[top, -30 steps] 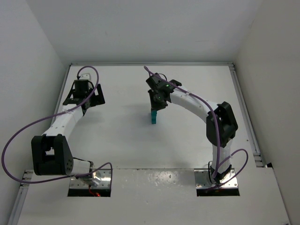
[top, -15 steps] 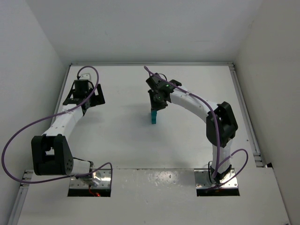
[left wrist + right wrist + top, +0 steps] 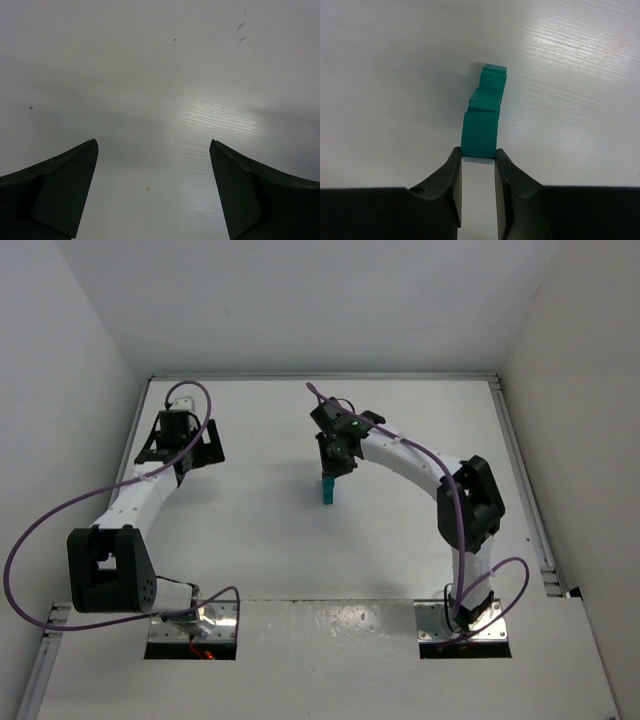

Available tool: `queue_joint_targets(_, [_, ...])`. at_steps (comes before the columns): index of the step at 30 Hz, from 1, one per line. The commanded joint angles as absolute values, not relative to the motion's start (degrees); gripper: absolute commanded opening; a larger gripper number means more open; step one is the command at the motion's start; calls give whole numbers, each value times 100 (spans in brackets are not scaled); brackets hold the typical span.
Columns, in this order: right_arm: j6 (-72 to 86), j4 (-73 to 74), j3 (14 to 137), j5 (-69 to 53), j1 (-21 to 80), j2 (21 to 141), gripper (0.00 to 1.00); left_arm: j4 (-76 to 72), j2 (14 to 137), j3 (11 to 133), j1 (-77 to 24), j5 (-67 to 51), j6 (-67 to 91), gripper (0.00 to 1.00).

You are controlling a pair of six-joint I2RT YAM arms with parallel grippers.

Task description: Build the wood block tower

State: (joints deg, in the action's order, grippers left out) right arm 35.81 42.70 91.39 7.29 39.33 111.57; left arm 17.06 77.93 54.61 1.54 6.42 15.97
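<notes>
The tower is a narrow column of teal-green wood blocks standing mid-table. In the right wrist view I look down its length, and its lower blocks appear slightly offset from one another. My right gripper is directly above it, shut on the topmost wood block, with a fingertip pressed against each side. Whether that block rests on the one below cannot be told. In the top view the right gripper hangs over the column. My left gripper is open over bare table at the far left, holding nothing.
White walls enclose the table on the left, back and right. A purple cable loops out from the left arm, and another runs along the right arm. A metal rail lines the right edge.
</notes>
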Motion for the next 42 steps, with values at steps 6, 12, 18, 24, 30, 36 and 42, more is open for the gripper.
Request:
queue_joint_targets(6, [3621, 4254, 9167, 738, 3902, 11188, 24, 1547, 7805, 5669, 132, 606, 1688, 100])
queue_joint_targets(12, [3595, 4210, 9141, 668, 3893, 11162, 42, 1547, 7805, 5669, 132, 606, 1688, 100])
queue_joint_targets(18, [3551, 4131, 9132, 580, 3885, 11145, 54, 1547, 7857, 5669, 132, 606, 1688, 100])
queue_joint_targets(24, [3481, 4069, 9097, 475, 3893, 11109, 65, 1547, 7857, 5669, 132, 606, 1688, 100])
queue_joint_targets(30, [3560, 4122, 9088, 448, 3911, 11144, 65, 1547, 7857, 5669, 132, 606, 1688, 100])
queue_joint_targets(36, [3358, 3973, 9026, 431, 3955, 11013, 67, 1547, 7787, 5669, 132, 554, 1635, 100])
queue_joint_targets(42, [2716, 3876, 9132, 219, 4060, 10837, 76, 1547, 7787, 5607, 132, 501, 1635, 100])
